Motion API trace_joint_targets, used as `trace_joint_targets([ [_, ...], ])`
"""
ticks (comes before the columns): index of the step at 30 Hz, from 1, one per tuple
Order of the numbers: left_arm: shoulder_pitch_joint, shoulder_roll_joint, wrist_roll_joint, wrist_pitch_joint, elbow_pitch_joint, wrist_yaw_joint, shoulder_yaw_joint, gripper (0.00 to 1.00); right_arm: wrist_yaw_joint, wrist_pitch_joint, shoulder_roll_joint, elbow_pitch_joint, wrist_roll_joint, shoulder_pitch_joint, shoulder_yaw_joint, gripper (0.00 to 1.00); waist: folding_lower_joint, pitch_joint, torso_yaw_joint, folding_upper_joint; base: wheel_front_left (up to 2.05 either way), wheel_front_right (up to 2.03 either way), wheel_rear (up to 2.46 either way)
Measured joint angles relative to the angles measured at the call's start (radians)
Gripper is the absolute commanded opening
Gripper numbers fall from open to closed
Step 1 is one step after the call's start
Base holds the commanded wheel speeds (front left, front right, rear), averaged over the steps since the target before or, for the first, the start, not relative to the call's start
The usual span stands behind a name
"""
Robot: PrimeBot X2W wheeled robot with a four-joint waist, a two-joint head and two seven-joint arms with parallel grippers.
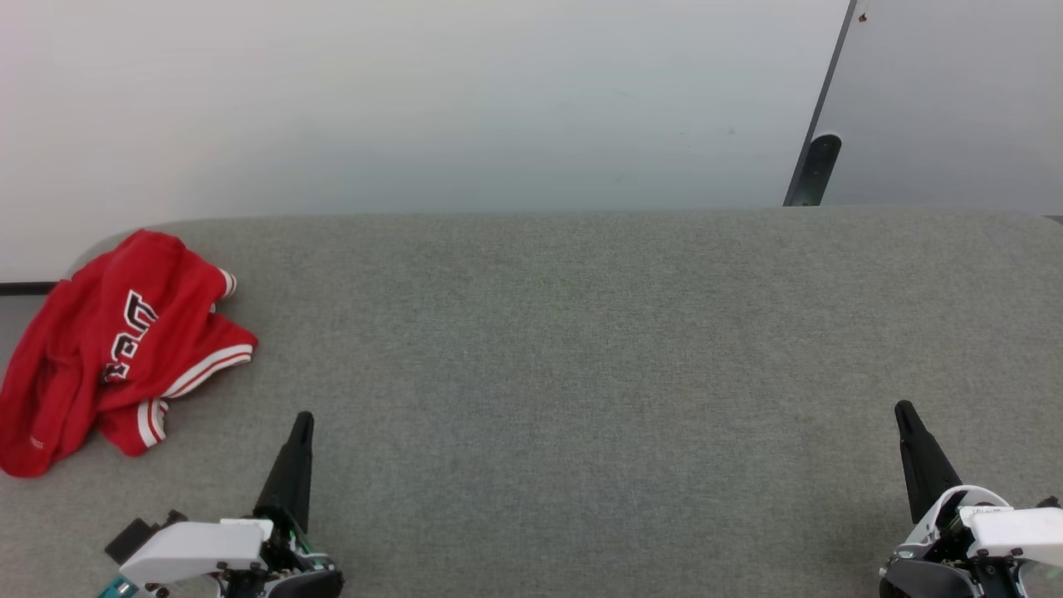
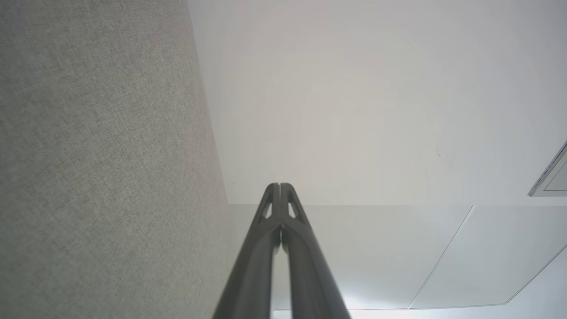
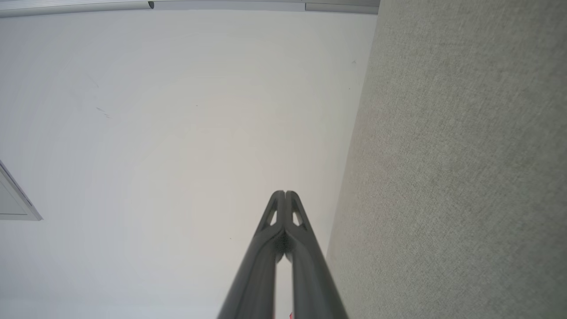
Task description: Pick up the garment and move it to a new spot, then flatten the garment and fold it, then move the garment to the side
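Observation:
The garment (image 1: 116, 349) is a red shirt with white-and-red striped trim and black white-outlined lettering. It lies crumpled at the far left of the grey felt table (image 1: 581, 349), partly over the left edge. My left gripper (image 1: 304, 418) is shut and empty near the front edge, to the right of and below the garment. At the front right, my right gripper (image 1: 902, 407) is also shut and holds nothing. In the left wrist view the left gripper (image 2: 280, 185) has its fingertips pressed together. The right gripper (image 3: 285, 192) looks the same in the right wrist view.
A white wall (image 1: 415, 100) rises behind the table. A dark-edged grey panel (image 1: 955, 100) stands at the back right. Grey felt stretches between the two grippers and toward the back edge.

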Motion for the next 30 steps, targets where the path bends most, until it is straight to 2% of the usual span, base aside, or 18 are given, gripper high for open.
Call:
trace_joint_targets([
  [16,0.0,0.0,0.0,0.0,0.0,0.0,0.0,0.0,0.0,0.0,0.0,0.0,0.0,0.0,0.0,0.0,0.0,0.0,0.0,0.0,0.0,0.0,0.0],
  [17,0.0,0.0,0.0,0.0,0.0,0.0,0.0,1.0,0.0,0.0,0.0,0.0,0.0,0.0,0.0,1.0,0.0001,0.0,0.0,0.0,0.0,0.0,0.0],
  [24,0.056,-0.014,0.0,-0.001,0.055,0.001,-0.007,1.0,-0.001,-0.001,0.004,0.058,0.0,0.046,0.0,1.0,0.0,0.0,0.0,0.0,0.0,0.0,0.0],
  [30,0.064,-0.014,0.0,-0.01,0.04,0.001,-0.017,1.0,-0.001,-0.023,0.005,0.049,-0.004,0.052,0.026,1.0,0.0,0.0,-0.001,0.0,0.0,0.0,0.0],
])
